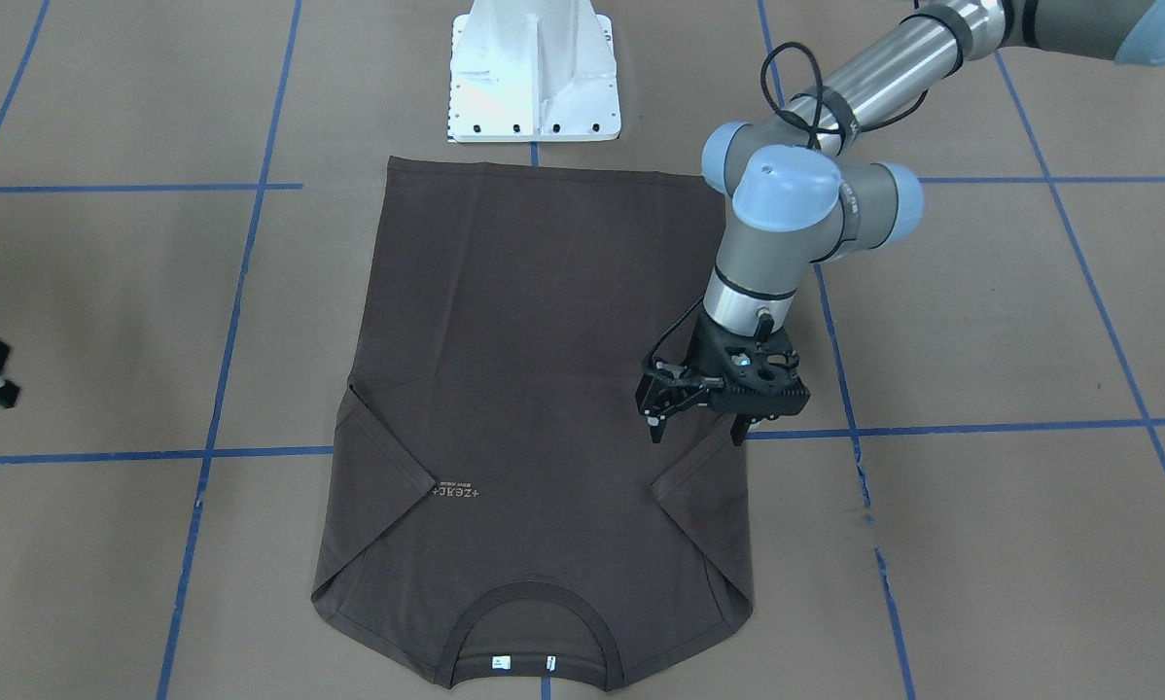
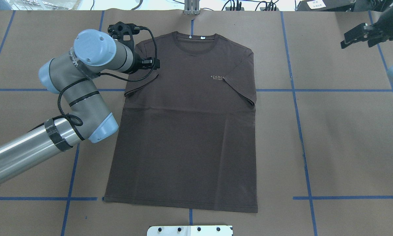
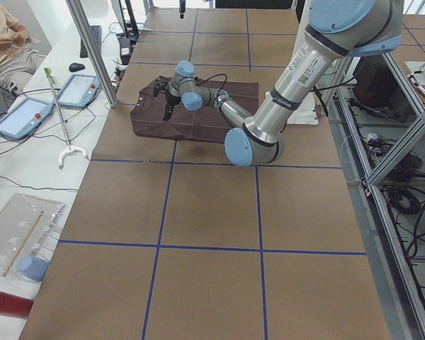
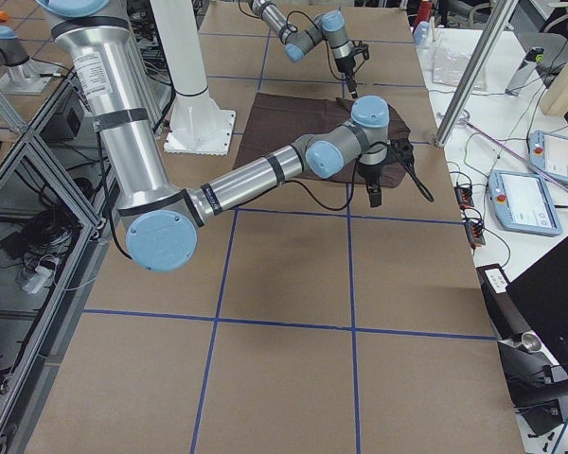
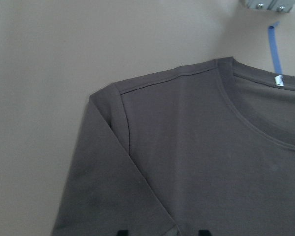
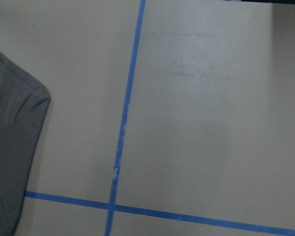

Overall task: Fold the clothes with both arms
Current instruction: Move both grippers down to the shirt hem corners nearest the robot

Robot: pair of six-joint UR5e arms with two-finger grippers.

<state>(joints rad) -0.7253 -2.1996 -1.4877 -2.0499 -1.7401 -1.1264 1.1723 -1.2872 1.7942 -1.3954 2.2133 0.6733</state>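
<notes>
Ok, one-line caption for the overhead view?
Left gripper open over a folded-in sleeve of the T-shirt; right gripper off to the side.

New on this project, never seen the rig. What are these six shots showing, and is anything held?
It is a robot with a left arm and a right arm at a table taped into blue squares. Two shots look down, one from behind the robot, one facing it; two look along the table from its ends; two come from wrist cameras. A dark brown T-shirt lies flat, front up, both sleeves folded inward. The left gripper hovers open over one folded sleeve, holding nothing. The right gripper is off to the side over bare table, open and empty.
</notes>
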